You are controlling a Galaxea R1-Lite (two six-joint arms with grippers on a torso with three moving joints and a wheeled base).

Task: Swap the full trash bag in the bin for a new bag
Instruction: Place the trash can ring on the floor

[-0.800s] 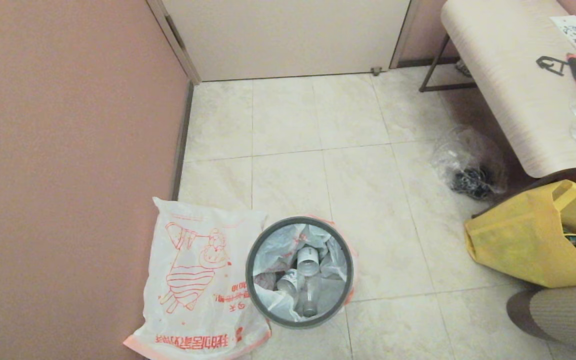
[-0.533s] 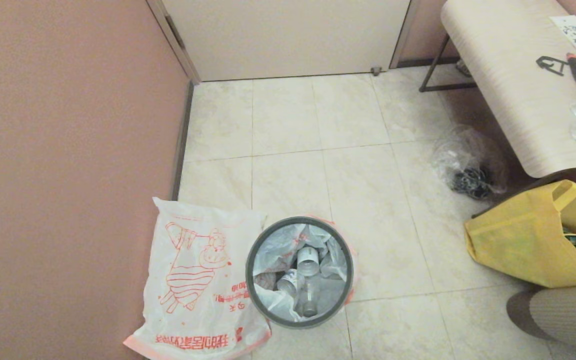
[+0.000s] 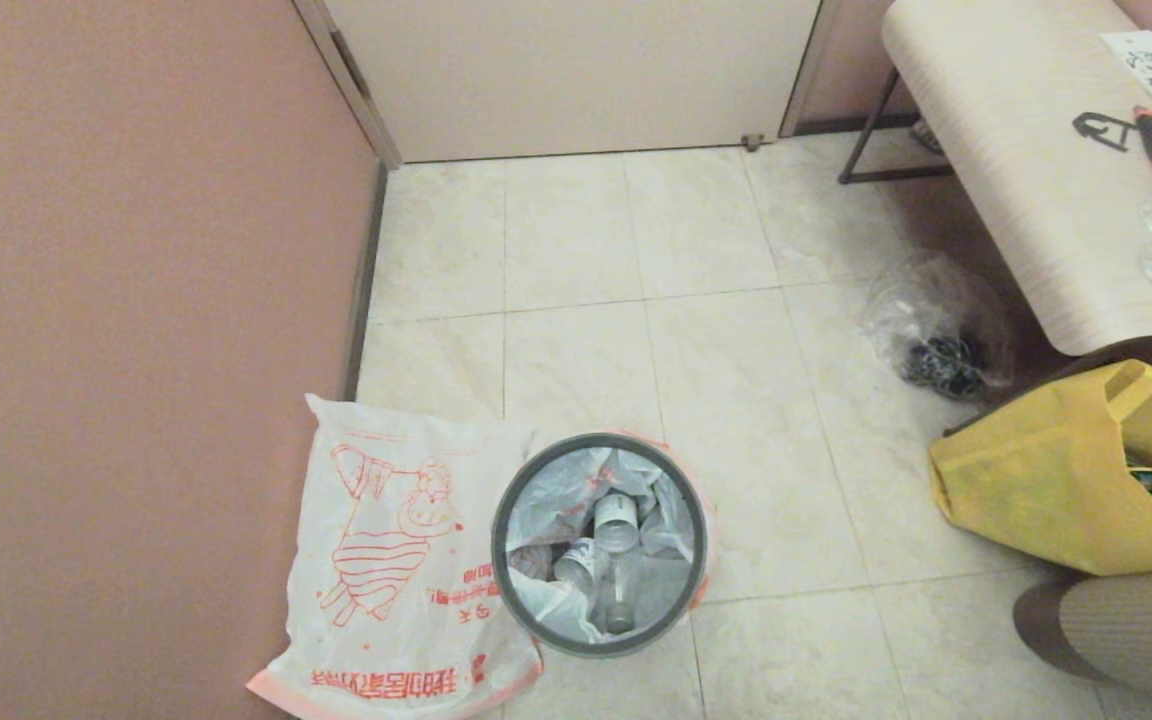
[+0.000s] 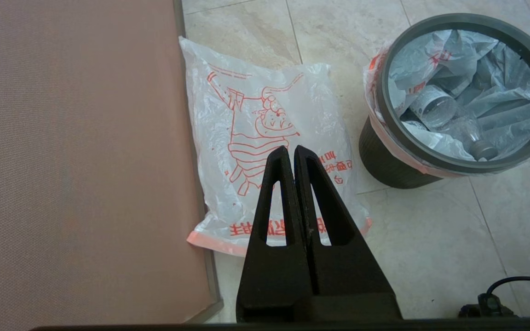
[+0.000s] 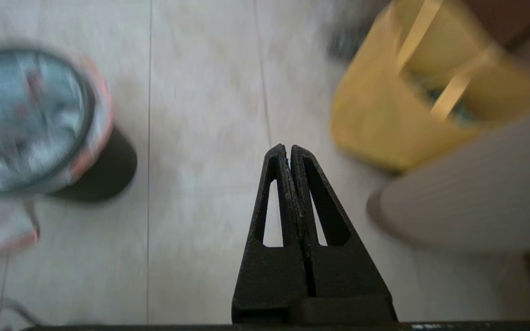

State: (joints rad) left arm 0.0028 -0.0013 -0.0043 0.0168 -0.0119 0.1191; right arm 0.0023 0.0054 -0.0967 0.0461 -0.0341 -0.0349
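Observation:
The black bin stands on the tiled floor near the wall, with a grey ring round its top. Inside it sits the full trash bag, white with a pink-orange rim folded over the edge, holding clear bottles. The new bag, white with a red cartoon, lies flat on the floor to the left of the bin. My left gripper hangs shut and empty above the new bag. My right gripper is shut and empty over bare floor to the right of the bin. Neither gripper shows in the head view.
A pink wall runs close along the left. A yellow fabric tote and a clear bag of dark items lie at the right, under a pale bench. A grey ribbed rounded thing sits at the lower right.

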